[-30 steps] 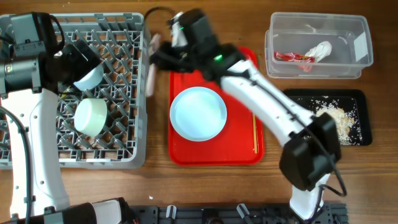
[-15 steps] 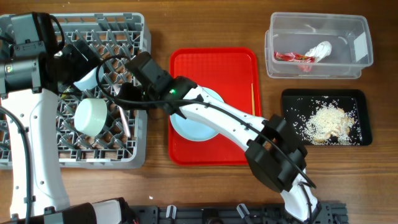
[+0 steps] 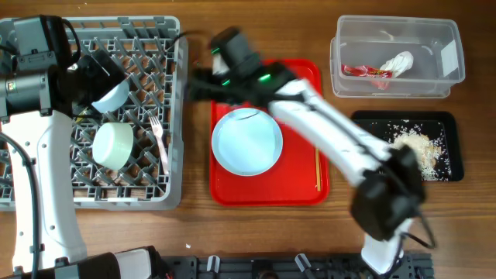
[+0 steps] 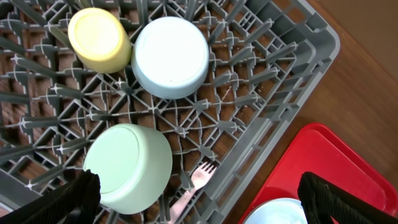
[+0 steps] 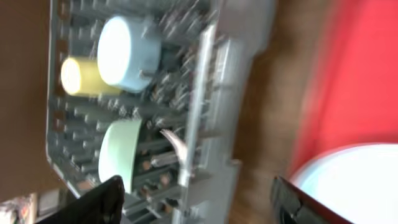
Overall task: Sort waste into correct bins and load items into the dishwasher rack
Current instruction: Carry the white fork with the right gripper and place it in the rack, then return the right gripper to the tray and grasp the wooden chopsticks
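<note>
- The large square grey plastic lattice rack [image 3: 93, 200] sits in the table's top-left corner. It holds a small yellow cup [image 4: 99, 38], a small pale-blue bowl [image 4: 171, 56] and a second, greener-looking small bowl [image 4: 130, 167], all mouth down.
- The white plastic fork [image 3: 159, 141] lies flat on the rack's grid near its right wall, tines toward the far edge, with nothing gripping it.
- The right gripper [image 5: 198, 182] is blurred in the overhead view, over the gap between the rack and the flat red serving tray [image 3: 232, 190]. Its wrist camera shows the jaws spread wide and empty.
- The left gripper [image 4: 199, 176] hangs above the rack, fingers wide apart, carrying nothing.
- The waste looks sorted. The crinkled red wrapper [image 3: 364, 71] and crumpled white napkin [image 3: 399, 62] are in the clear rectangular tub [image 3: 387, 91] at the top-right corner. The rice scraps [image 3: 411, 147] are in the shallow black tray [image 3: 363, 167] by the right edge.
- The round pale-blue plate [image 3: 246, 143] lies flat on the red tray at mid-table, with thin wooden chopsticks to its right.
- The step in hand appears to be loading, with the plate next. That likely calls for a pinch on its rim, then standing it between free pegs clear of the bowls.
</note>
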You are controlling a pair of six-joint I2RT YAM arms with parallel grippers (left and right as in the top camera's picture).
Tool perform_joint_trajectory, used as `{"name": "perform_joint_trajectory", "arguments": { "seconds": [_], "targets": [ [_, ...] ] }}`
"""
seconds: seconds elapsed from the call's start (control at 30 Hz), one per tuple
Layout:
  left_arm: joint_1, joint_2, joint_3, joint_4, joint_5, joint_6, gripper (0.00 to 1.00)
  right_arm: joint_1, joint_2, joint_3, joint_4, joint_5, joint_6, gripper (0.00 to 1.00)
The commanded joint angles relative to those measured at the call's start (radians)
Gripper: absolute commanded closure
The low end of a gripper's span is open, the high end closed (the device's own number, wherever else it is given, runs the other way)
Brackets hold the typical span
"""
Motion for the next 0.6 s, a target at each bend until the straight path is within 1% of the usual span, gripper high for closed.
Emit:
{"name": "perform_joint_trajectory", "arguments": {
  "seconds": [0.0,0.03,0.1,0.13,0.2,0.33,0.47,0.57],
  "targets": [
    [0.003,0.003,0.000,0.000,-0.010,-0.002,0.00,-0.107,-0.093,0.013,-0.186,0.179,-0.130,0.15],
    [0.003,0.003,0.000,0.000,-0.010,-0.002,0.00,-0.129,-0.093,0.013,-0.235,0.207,-0.161,0.13],
    [0.003,0.003,0.000,0.000,-0.010,-0.002,0.00,-0.177,-0.087,0.010,-0.345,0.256,-0.224,0.14],
    [0.003,0.003,0.000,0.000,-0.010,-0.002,0.00,-0.205,-0.079,-0.002,-0.420,0.301,-0.264,0.21],
    [0.003,0.003,0.000,0.000,-0.010,-0.002,0.00,-0.227,-0.072,-0.038,-0.469,0.361,-0.290,0.24],
    [0.003,0.003,0.000,0.000,-0.010,-0.002,0.00,-0.240,-0.056,-0.147,-0.463,0.454,-0.315,0.29],
    [0.003,0.003,0.000,0.000,-0.010,-0.002,0.00,-0.257,-0.034,-0.289,-0.427,0.402,-0.296,0.48],
    [0.003,0.003,0.000,0.000,-0.010,-0.002,0.00,-0.267,-0.032,-0.345,-0.422,0.380,-0.296,0.54]
  ]
}}
